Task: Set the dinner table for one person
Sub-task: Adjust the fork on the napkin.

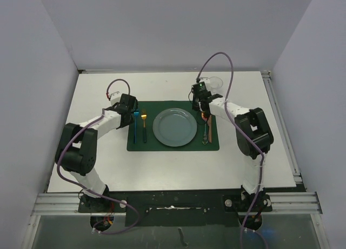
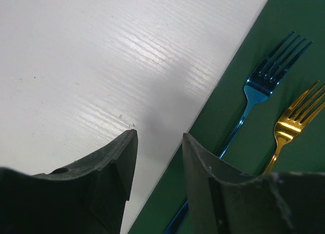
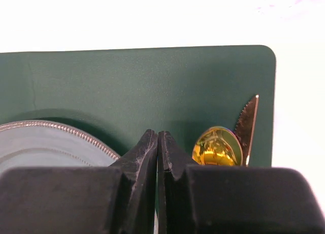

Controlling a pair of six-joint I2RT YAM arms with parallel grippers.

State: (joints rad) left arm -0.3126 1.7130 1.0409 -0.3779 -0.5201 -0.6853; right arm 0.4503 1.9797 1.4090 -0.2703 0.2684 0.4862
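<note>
Placement looks complete: the mat (image 1: 173,146) at mid-table (image 1: 162,170) holds plate (image 1: 174,127), blue fork (image 2: 264,79), gold fork (image 2: 294,120), spoon (image 3: 217,146) and knife (image 3: 248,125); left gripper (image 2: 158,137) is spread and empty, right gripper (image 3: 158,137) pressed together and empty, so both should next lift clear without nudging anything.

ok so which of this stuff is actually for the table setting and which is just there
For the job: dinner table, green placemat, grey plate, blue fork, gold fork, gold spoon, serrated knife, clear glass.

Just there: purple cables, metal rail.
</note>
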